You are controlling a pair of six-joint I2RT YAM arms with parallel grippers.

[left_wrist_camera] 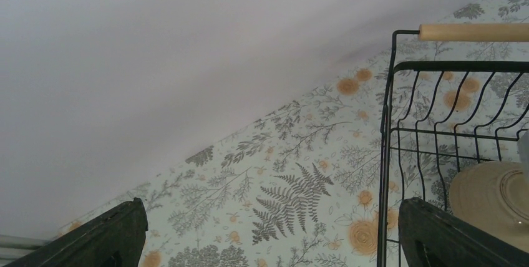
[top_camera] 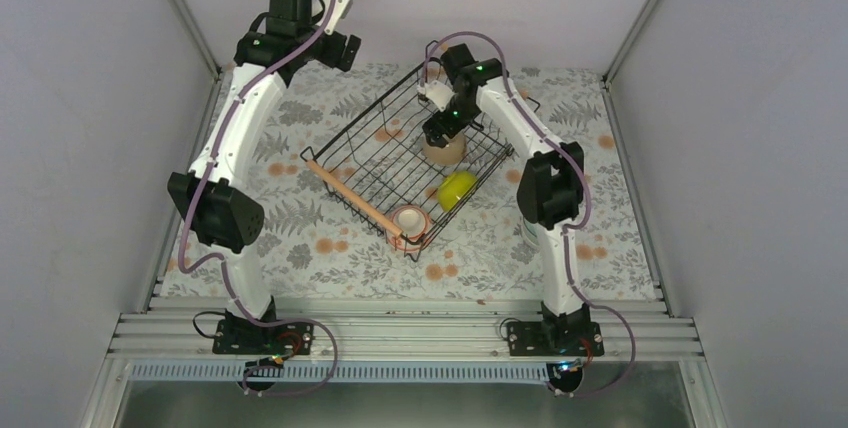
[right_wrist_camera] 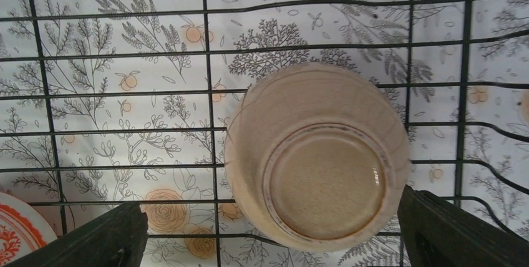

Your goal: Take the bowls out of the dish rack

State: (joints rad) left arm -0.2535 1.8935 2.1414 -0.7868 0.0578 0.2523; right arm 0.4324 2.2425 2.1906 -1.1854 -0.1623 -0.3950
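Dark right fingers (right_wrist_camera: 93,236) stand wide apart at the bottom corners of the wrist view, holding nothing. Between them and below them sits the tan bowl (right_wrist_camera: 318,161), closer to the finger on the picture's right. It rests on the wire floor of the dish rack (right_wrist_camera: 206,61), mouth down and foot ring up. Being round, it has no long axis; its centre line points up at the wrist, perhaps leaning a little, though that is hard to tell.

I judge the step in hand to be the grasp on this bowl. With no rim on offer, the fingers should shift until the bowl is centred, come straight down, and close across the body or the foot ring. The tips should stop short of the wires, and the lift should clear the rack wall.

Beyond the other finger a patterned bowl (right_wrist_camera: 15,229) shows at the corner. From above, a yellow-green bowl (top_camera: 457,188) lies just beside the tan one.

Well off to the side, the left fingers (left_wrist_camera: 106,236) are also spread and empty, above the table (left_wrist_camera: 281,204) outside the rack's corner.
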